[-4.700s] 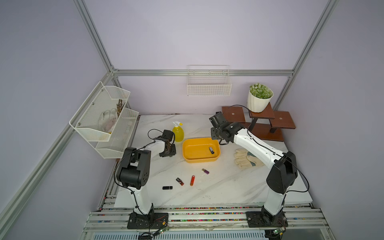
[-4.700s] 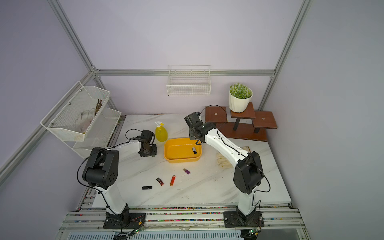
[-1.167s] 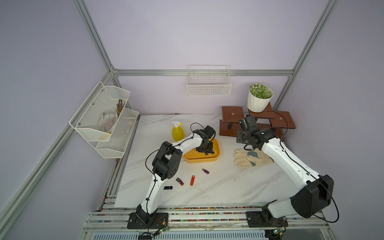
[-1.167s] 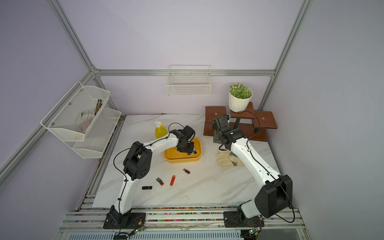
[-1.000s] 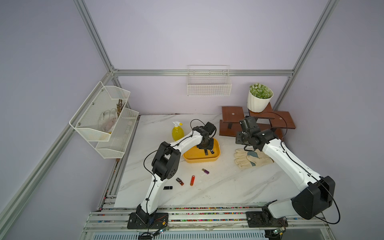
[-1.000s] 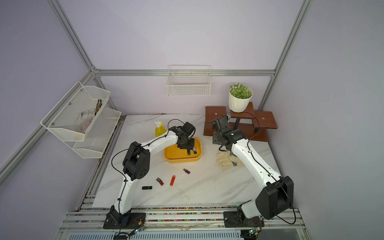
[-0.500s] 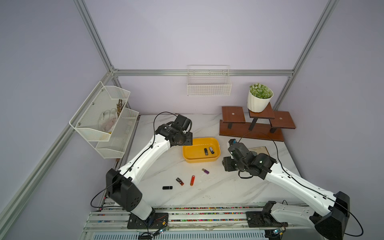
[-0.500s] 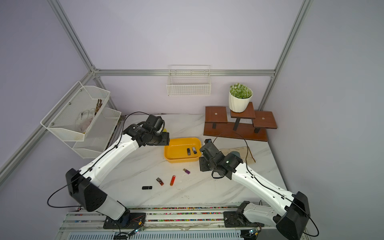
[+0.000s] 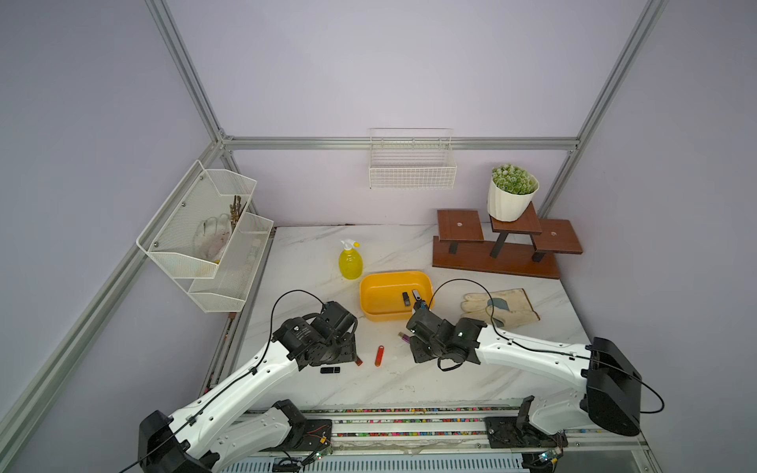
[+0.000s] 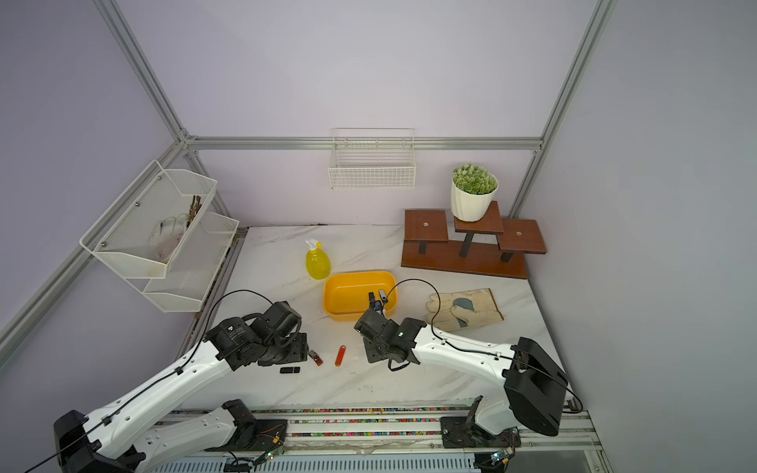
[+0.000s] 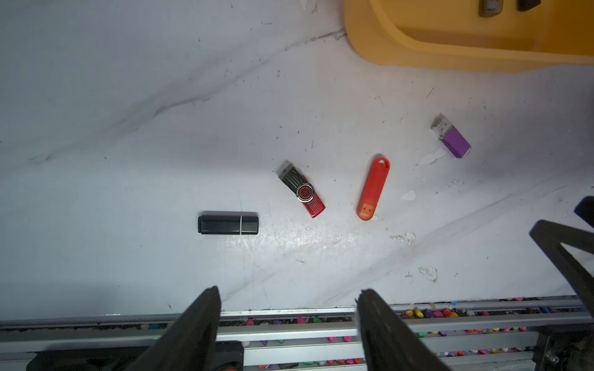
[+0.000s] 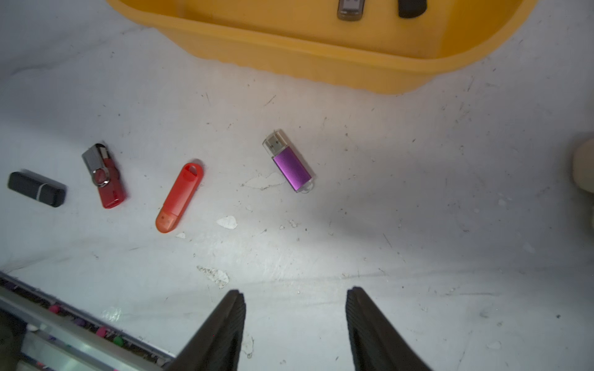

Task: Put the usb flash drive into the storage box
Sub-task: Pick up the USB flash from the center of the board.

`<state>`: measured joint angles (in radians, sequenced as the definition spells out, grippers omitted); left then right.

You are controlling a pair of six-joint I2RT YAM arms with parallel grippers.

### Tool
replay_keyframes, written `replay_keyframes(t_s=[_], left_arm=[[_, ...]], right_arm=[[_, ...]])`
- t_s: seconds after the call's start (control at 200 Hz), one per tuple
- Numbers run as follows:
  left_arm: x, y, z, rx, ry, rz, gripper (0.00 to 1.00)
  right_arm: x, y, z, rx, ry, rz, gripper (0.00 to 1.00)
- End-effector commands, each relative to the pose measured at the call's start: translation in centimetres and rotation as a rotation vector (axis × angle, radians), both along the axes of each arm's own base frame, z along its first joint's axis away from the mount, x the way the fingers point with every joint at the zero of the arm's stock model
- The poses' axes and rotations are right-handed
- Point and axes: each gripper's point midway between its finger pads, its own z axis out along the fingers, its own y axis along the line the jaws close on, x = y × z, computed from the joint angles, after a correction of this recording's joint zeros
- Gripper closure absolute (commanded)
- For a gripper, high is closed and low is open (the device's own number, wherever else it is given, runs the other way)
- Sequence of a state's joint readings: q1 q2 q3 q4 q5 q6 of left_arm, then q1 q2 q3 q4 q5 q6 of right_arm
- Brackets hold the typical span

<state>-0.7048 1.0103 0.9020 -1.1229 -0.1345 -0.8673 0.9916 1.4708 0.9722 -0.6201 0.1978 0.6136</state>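
Observation:
The storage box point(image 9: 381, 295) is a shallow yellow tub at mid-table, with two dark usb flash drives point(image 9: 406, 299) point(image 9: 416, 294) inside. In front of it several more drives lie loose: a black one point(image 11: 228, 224), a red swivel one point(image 11: 302, 189), an orange-red one point(image 11: 373, 189) and a purple one point(image 12: 291, 162). My left gripper point(image 11: 287, 298) hangs open and empty over the table's front edge, near the black and red drives. My right gripper point(image 12: 295, 297) is open and empty too, just short of the purple drive.
A yellow spray bottle point(image 9: 350, 262) stands behind the box on its left. A work glove point(image 9: 502, 307) lies to the box's right. A wooden stand point(image 9: 497, 254) with a potted plant point(image 9: 512, 196) fills the back right. A mesh rack point(image 9: 205, 237) hangs on the left wall.
The left gripper opened over the box, where a second drive now lies, then swung back to the table's front. The right arm came from the glove side down to the purple drive.

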Motion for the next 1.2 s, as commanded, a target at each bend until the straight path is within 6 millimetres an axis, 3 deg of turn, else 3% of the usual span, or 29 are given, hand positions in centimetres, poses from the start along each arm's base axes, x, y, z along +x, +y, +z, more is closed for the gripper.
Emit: replay_keyframes(t_s=[0.0, 0.145, 0.375, 0.7, 1.195], left_arm=[[0.0, 0.2, 0.4, -0.021, -0.017, 0.061, 0.27], [-0.2, 0.3, -0.6, -0.001, 0.015, 0.058, 0.26], [-0.6, 0.5, -1.5, 0.001, 0.029, 0.069, 0.25], [-0.9, 0.7, -2.0, -0.002, 0.034, 0.077, 0.25], [-0.5, 0.5, -2.2, 0.013, 0.032, 0.067, 0.24]], right_arm=[[2.2, 1.6, 0.6, -0.016, -0.105, 0.04, 0.44], [3.2, 2.8, -1.8, -0.083, -0.102, 0.095, 0.44], [4.9, 3.5, -3.8, -0.14, -0.121, 0.12, 0.44], [7.0, 3.7, -4.9, -0.142, -0.132, 0.126, 0.45], [5.5, 3.6, -7.3, -0.14, 0.016, 0.17, 0.49]])
